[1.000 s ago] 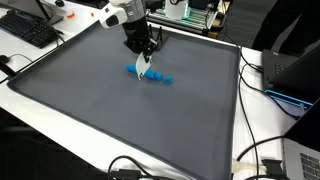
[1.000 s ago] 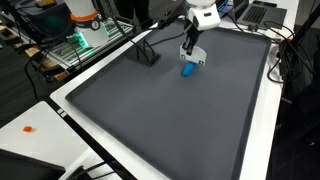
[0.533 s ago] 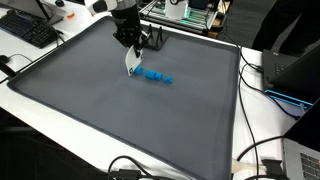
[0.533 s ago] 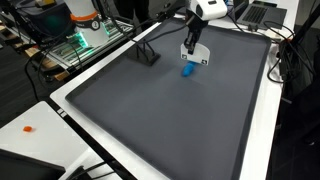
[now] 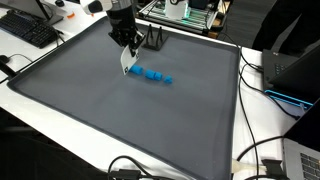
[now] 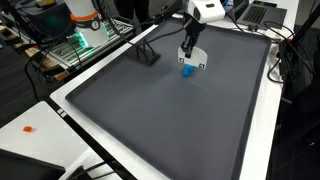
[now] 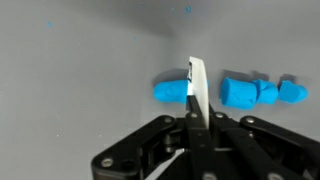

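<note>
Blue pieces [image 5: 153,74] in a short row on a grey mat [image 5: 100,120], toward its far half. Long axis of that row in an exterior view: roughly 9 to 3, dipping a touch toward 4.

Gripper [image 5: 128,52] just above the 9 o'clock end of the row, pointing down. Clamped tight on a white strip [image 5: 126,66], thin and flat, held by its upper end, lower end hanging toward the mat. No gap between the fingers beyond the strip's own thickness. Same hold visible from an exterior view with the gripper [image 6: 188,50] directly at 12 o'clock of the pieces [image 6: 187,70], bunched there into one blue blot.

Wrist view: gripper [image 7: 195,125] at 6 o'clock, strip [image 7: 197,88] edge-on, reaching up toward 12. End piece [image 7: 170,90] at 9 o'clock of the strip, tight against it and partly hidden behind it. Rest of the row at 3 o'clock, a small gap away, strung out toward the frame edge. Strip plane therefore along 12 to 6, row axis along 9 to 3: flat face square across the line of pieces.

Contact between strip tip and mat, or between strip and end piece: cannot tell. From outside, lower end of the strip just beside the row's 9 o'clock end rather than inside it.

Black stand [image 5: 155,40] at about 2 o'clock of the gripper, apart from it, near the mat's far edge.
</note>
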You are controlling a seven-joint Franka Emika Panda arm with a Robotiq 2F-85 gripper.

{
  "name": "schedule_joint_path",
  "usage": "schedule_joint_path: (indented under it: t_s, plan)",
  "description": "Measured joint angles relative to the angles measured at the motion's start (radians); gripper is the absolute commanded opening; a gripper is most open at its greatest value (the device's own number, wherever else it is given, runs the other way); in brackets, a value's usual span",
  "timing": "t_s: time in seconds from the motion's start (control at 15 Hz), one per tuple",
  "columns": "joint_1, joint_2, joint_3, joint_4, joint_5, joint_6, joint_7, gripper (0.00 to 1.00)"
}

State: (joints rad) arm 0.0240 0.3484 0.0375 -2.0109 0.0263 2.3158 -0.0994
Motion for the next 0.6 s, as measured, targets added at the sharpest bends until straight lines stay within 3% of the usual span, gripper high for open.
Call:
schedule_joint_path:
  t_s: [0.6]
  plan:
    - [0.000,0.029,0.000,-0.005,-0.005,0.000,-0.002,0.01]
